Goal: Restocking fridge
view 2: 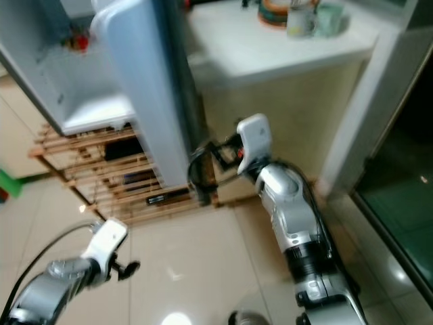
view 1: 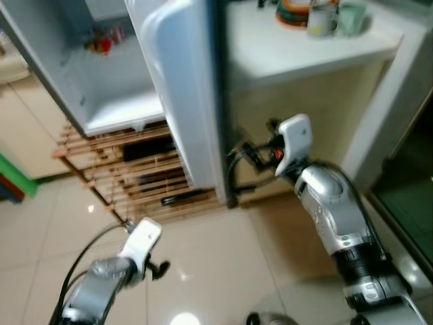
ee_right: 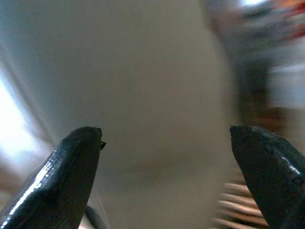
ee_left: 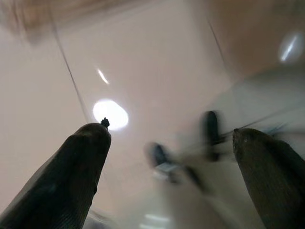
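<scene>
The fridge point(view 1: 115, 81) stands with its door point(view 1: 186, 88) swung open, on a wooden rack point(view 1: 128, 176). The right hand point(view 1: 252, 154) is raised just beside the door's lower edge, fingers spread and empty. The left hand point(view 1: 157, 269) hangs low over the tiled floor point(view 1: 223, 257) in front of the fridge, fingers spread. A white table point(view 1: 304, 47) beside the fridge carries cups point(view 1: 325, 17).

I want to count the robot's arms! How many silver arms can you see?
2. The left arm hangs low over the tiled floor, near the wooden rack. The right arm reaches toward the edge of the open fridge door.
</scene>
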Controlling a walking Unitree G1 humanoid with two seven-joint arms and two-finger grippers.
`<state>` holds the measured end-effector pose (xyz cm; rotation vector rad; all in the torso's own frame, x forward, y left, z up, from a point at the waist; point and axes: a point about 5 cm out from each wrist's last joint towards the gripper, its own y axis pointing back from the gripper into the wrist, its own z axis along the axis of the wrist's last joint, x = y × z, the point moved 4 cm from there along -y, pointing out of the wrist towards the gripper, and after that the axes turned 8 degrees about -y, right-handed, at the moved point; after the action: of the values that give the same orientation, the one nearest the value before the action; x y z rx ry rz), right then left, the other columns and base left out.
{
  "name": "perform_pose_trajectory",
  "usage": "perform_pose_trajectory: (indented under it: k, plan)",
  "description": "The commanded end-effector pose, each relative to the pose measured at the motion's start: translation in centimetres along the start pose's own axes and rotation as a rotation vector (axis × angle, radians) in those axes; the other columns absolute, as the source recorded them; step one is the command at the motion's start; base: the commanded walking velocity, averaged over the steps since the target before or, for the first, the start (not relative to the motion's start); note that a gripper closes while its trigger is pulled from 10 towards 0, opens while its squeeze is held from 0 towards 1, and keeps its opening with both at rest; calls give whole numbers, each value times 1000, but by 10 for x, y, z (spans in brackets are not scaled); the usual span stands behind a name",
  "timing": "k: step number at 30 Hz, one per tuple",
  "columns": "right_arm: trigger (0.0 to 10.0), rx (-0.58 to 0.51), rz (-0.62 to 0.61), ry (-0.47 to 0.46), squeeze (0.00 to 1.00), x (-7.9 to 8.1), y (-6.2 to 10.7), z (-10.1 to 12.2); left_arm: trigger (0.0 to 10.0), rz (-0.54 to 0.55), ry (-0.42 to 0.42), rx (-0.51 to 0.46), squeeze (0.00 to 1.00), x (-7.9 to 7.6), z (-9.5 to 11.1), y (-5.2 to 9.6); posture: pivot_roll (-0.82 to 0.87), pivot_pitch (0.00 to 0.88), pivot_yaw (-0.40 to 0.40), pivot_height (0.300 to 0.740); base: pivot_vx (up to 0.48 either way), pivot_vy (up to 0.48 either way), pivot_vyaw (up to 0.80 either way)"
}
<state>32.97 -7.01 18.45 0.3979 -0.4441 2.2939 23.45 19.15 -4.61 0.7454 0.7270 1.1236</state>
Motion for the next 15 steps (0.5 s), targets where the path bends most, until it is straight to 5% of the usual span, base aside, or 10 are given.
perform_pose_trajectory:
  k: [1, 5, 7, 10, 11, 12, 13, 14, 15]
  plan:
    - [10000, -66, 39, -111, 0, 6, 5, 19, 10000, 14, 92, -19, 0, 12, 4, 2, -115, 0, 120, 740, 0, 0, 0]
    - [10000, -48, -94, -115, 0, -15, 16, 5, 10000, -7, 70, -116, 0, 2, 26, -6, -130, 0, 121, 740, 0, 0, 0]
    - [10000, -34, -320, -41, 0, -47, 27, -2, 10000, 61, -118, -253, 0, 3, 59, -6, -133, 0, 116, 740, 0, 0, 0]
    - [10000, 13, -555, 56, 0, -79, 46, -5, 10000, 43, -181, -419, 0, -9, 100, 4, -134, 0, 111, 740, 0, 0, 0]
    - [10000, 20, -630, 99, 0, -90, 55, -5, 10000, 38, -220, -541, 0, -19, 129, 18, -130, 0, 108, 740, 0, 0, 0]
    - [10000, 20, -630, 99, 0, -90, 55, -5, 10000, 38, -220, -541, 0, -19, 129, 18, -130, 0, 108, 740, 0, 0, 0]
    - [10000, 23, -677, 128, 0, -97, 62, -6, 10000, 33, -264, -656, 0, -29, 155, 34, -128, 0, 107, 740, 0, 0, 0]
    - [10000, 41, -713, 205, 0, -101, 68, -8, 10000, 62, -324, -858, 0, -41, 197, 67, -123, 0, 105, 740, 0, 0, 0]
    - [10000, 44, -718, 233, 0, -102, 69, -10, 10000, 88, -313, -940, 0, -40, 212, 82, -120, 0, 108, 740, 0, 0, 0]
